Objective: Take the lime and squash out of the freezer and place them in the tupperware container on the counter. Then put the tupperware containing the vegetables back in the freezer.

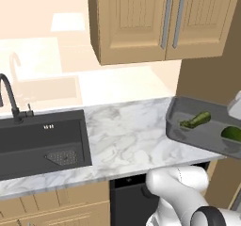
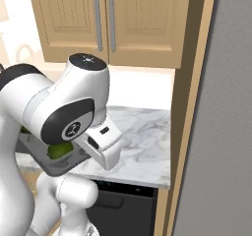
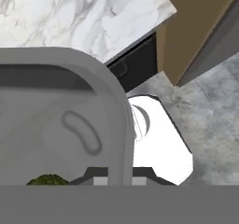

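Loading is complete: the claw (image 3: 113, 178) is clenched on the tupperware container (image 1: 186, 133) rim, holding it beyond the counter (image 1: 127, 135) edge with squash (image 1: 196, 120) and lime (image 1: 231, 133) inside; freezer (image 2: 219, 146) return remains.

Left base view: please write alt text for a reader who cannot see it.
A dark grey tupperware container hangs tilted above the right end of the marble counter, holding the squash and the lime. A black sink lies at left, wooden cabinets above.

Count so far: one tupperware container (image 1: 188, 126), two veggies in it, one squash (image 1: 196, 120), one lime (image 1: 231, 133), plus one sink (image 1: 42, 142).
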